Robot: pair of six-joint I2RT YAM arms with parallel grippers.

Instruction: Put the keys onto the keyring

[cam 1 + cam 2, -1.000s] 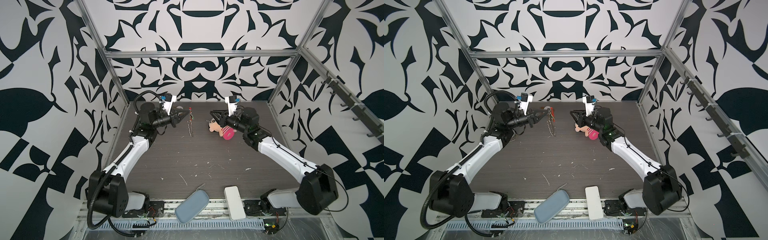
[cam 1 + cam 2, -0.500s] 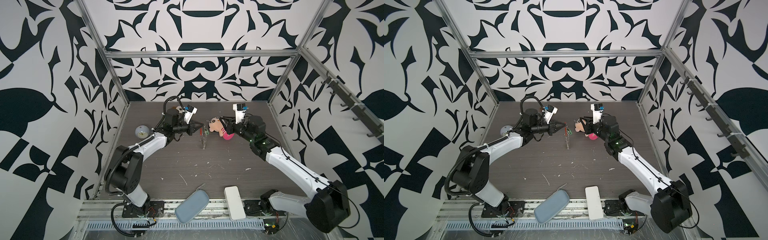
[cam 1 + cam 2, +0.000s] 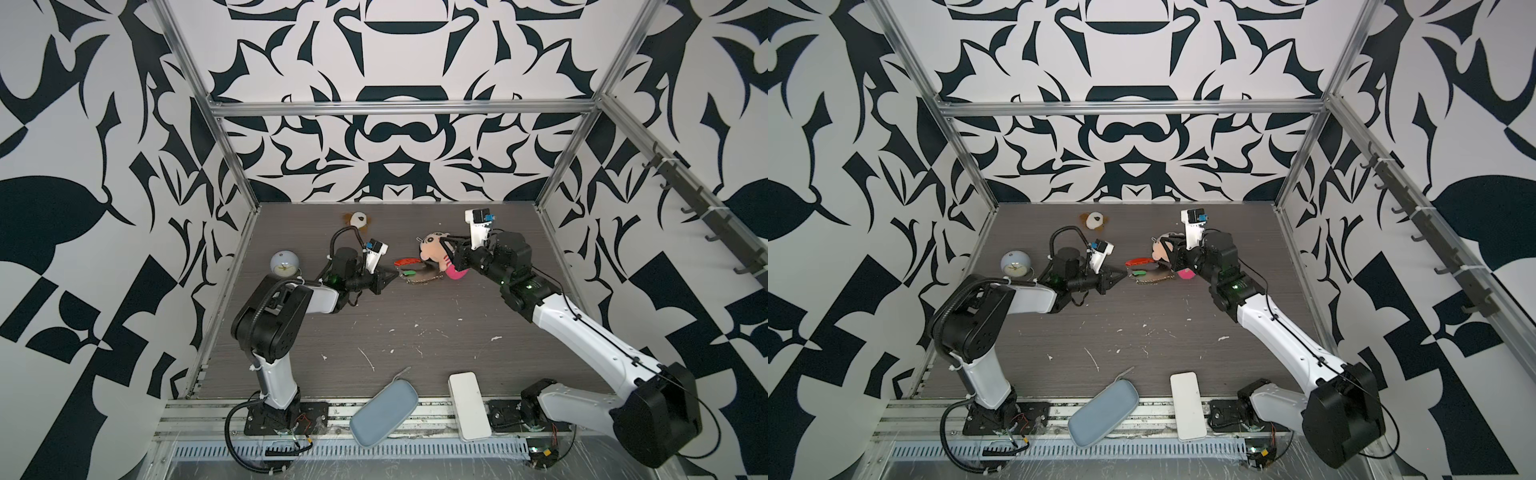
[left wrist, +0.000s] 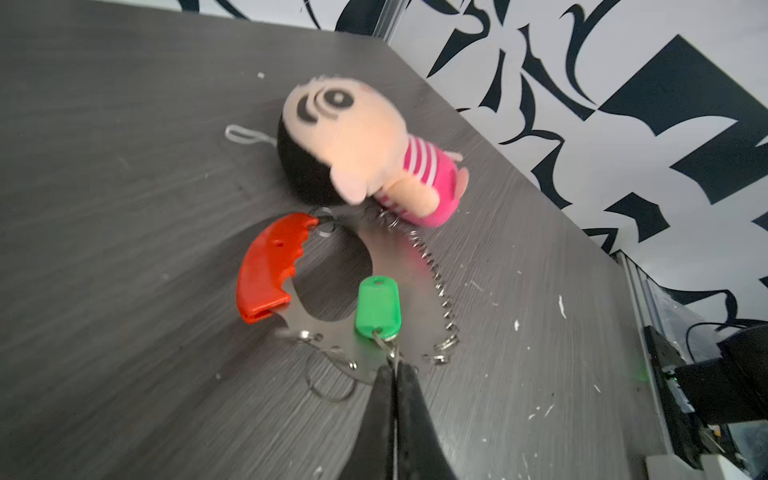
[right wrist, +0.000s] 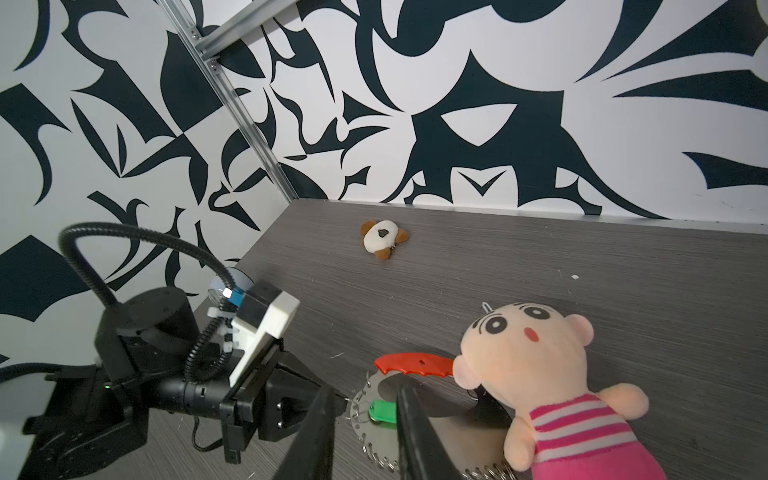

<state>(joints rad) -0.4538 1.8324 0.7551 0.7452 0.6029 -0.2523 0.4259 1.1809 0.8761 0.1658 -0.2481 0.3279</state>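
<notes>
Left gripper (image 4: 392,372): the 2 fingers pressed together, pinching the thin silver end of the keys (image 4: 377,307). The green tag lies flat on the keyring (image 4: 266,266), over the edge of its silver plate, opposite the red segment. Cannot tell whether the tag's wire is threaded onto any of the small rings.

In both top views the keyring lies on the table (image 3: 415,332) at 3 o'clock from the left fingertips, just beside them. The doll (image 3: 430,245) lies at 1 o'clock from the keyring, its head touching the end of the red segment.

Right gripper (image 5: 363,390): jaws spread, nothing between them; the green tag shows through the gap. It hangs over the doll, just beside the keyring.

Farther out, in a top view: small brown plush (image 3: 358,217) at 11 o'clock from the keyring, near the back wall. Round clock (image 3: 284,264) at 9 o'clock from the left gripper. Grey case (image 3: 384,413) and white box (image 3: 469,405) at the 6 o'clock edge. White scraps (image 3: 368,358) mid-table.
</notes>
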